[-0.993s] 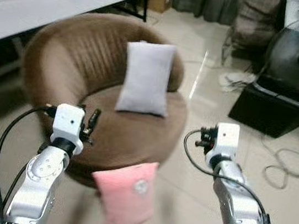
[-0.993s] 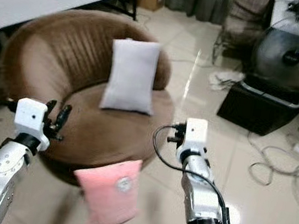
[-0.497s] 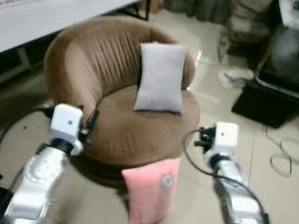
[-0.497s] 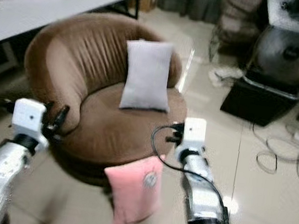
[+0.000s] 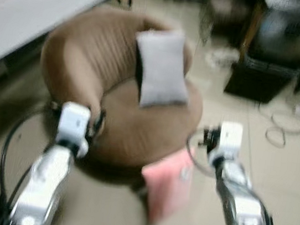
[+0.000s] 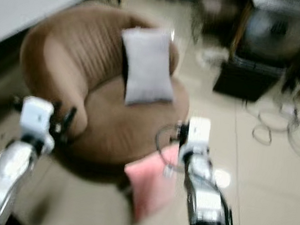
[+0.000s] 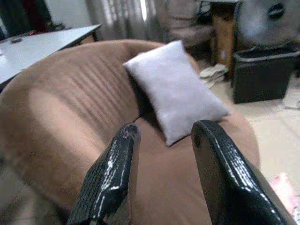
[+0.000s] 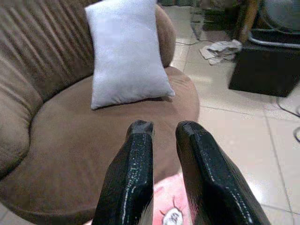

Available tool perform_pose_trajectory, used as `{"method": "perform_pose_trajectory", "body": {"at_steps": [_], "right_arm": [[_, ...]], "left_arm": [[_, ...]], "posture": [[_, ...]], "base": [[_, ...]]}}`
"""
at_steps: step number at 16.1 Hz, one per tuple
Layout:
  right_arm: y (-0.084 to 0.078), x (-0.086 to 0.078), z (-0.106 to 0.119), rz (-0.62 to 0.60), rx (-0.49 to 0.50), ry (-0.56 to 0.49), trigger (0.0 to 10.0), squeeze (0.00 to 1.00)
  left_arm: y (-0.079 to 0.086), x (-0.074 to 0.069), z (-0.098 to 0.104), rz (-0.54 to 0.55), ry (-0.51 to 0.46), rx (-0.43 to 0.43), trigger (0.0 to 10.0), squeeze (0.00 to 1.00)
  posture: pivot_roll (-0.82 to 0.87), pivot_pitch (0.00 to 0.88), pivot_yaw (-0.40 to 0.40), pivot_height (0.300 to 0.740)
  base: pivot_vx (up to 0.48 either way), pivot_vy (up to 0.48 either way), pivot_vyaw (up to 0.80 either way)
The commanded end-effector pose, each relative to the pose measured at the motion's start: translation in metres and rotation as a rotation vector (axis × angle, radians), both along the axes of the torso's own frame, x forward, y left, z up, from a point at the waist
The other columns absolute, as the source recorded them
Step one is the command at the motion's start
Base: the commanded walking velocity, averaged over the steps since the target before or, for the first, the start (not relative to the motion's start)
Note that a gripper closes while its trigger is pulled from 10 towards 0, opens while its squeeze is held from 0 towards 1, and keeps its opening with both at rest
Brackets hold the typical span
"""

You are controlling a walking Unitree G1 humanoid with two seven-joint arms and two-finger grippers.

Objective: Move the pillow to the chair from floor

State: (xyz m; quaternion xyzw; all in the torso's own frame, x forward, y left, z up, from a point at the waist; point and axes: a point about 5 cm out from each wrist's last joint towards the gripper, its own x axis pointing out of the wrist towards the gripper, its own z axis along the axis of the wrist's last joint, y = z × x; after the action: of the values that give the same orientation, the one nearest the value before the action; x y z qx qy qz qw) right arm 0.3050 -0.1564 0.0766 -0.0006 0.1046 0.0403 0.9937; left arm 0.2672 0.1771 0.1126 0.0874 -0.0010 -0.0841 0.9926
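A pink pillow (image 5: 167, 188) stands on the floor, leaning against the front of a round brown chair (image 5: 131, 129). A pale grey pillow (image 5: 161, 69) rests against the chair's back. Both arms are raised in front of me. My left gripper (image 7: 168, 130) is open and empty, near the chair's left front rim, and looks across the seat. My right gripper (image 8: 164, 125) hovers over the floor in front of the chair, by the pink pillow (image 8: 171, 213), its fingers a little apart with nothing between them. The head views are blurred.
A white table (image 5: 19, 10) runs along the left behind the chair. At the right back stand a black box (image 5: 255, 80) and a fan (image 5: 287, 31). Loose cables (image 5: 287, 129) lie on the tiled floor to the right.
The whole picture has shifted and blurred, so the camera has moved. The chair and pink pillow now sit further right in view. Both arms are still raised, but the grippers have moved and turned.
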Motion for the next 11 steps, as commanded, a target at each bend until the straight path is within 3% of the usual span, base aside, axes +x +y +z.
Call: {"method": "perform_pose_trajectory", "body": {"at_steps": [1,4,10,11], "right_arm": [[-0.0057,0.0019,0.0045,-0.012,-0.004,-0.017,10.0,0.0],[-0.0054,0.0017,0.0044,-0.014,-0.006,-0.018,10.0,0.0],[-0.0069,0.0006,0.0028,-0.031,0.008,-0.011,10.0,0.0],[-0.0077,0.0007,0.0025,-0.03,0.003,-0.008,10.0,0.0]], "left_arm": [[-0.0046,-0.0002,0.0002,-0.012,-0.005,0.006,10.0,0.0],[-0.005,-0.0001,-0.0001,-0.002,0.001,-0.043,10.0,0.0],[-0.0076,0.0001,-0.0008,-0.01,-0.002,-0.03,10.0,0.0],[-0.0093,-0.0002,-0.0003,-0.015,-0.006,-0.034,10.0,0.0]], "posture": [[0.06,0.0,0.018,0.74],[0.06,0.0,0.02,0.74],[0.06,0.0,0.024,0.74],[0.06,0.0,0.026,0.74]], "base": [[0.0,-0.48,0.0],[0.0,0.0,0.0],[0.0,0.0,0.0],[0.0,0.0,-0.78]]}}
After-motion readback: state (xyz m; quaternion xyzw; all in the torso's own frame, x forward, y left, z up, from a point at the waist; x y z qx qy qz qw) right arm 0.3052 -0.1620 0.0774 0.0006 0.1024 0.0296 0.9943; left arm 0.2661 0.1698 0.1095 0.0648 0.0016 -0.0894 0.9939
